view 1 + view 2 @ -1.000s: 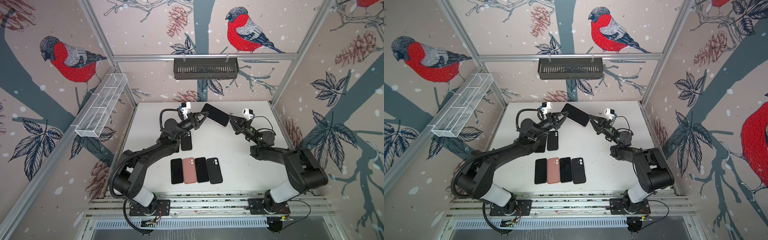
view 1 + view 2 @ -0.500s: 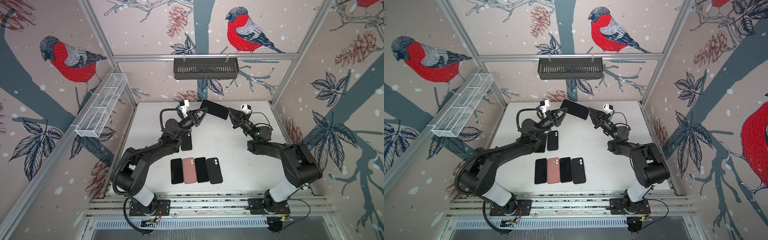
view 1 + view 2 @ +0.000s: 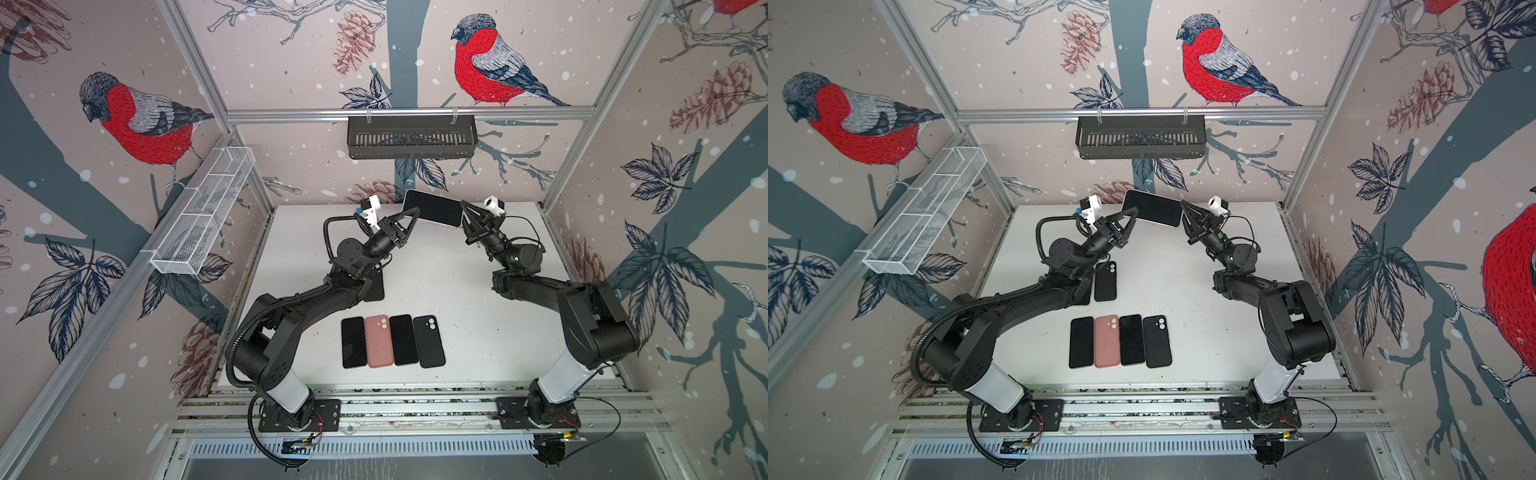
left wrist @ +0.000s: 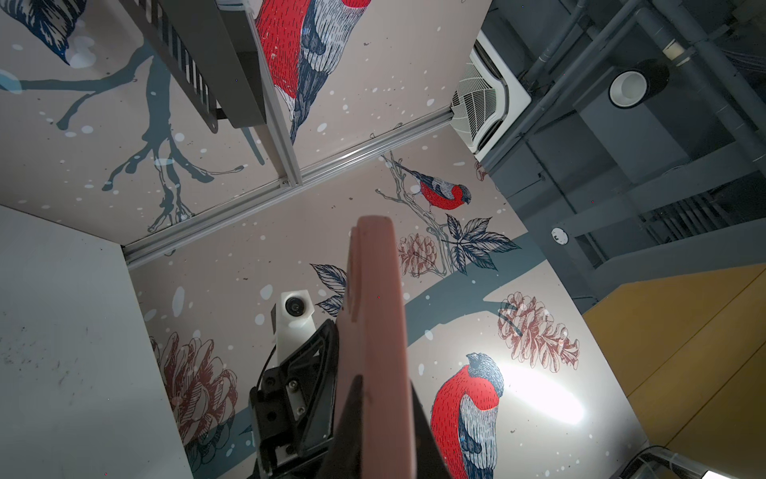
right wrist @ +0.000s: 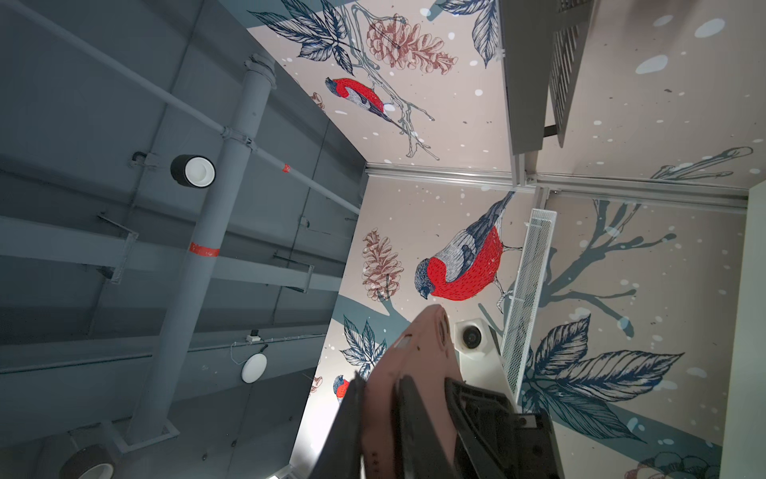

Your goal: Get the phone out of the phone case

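Note:
A phone [image 3: 432, 211] [image 3: 1152, 207] with its dark screen facing up sits in a pink phone case [image 4: 373, 311] [image 5: 418, 356]. It is held in the air above the back of the table. My left gripper [image 3: 409, 217] [image 3: 1130, 216] [image 4: 383, 398] is shut on its left end. My right gripper [image 3: 464, 211] [image 3: 1183, 208] [image 5: 379, 385] is shut on its right end, one finger on each face of the case. In both top views only a thin pink rim of the case shows under the screen.
A row lies near the table's front: a black phone [image 3: 353, 343], a pink case [image 3: 379, 340], another black phone [image 3: 403, 340] and a black case [image 3: 430, 340]. Another black case [image 3: 1105, 281] lies by the left arm. A black basket [image 3: 411, 137] hangs on the back wall, a white wire basket [image 3: 203, 216] on the left wall.
Both grippers have carried the cased phone a little higher and further back. The right gripper has kept its place at the phone's right end.

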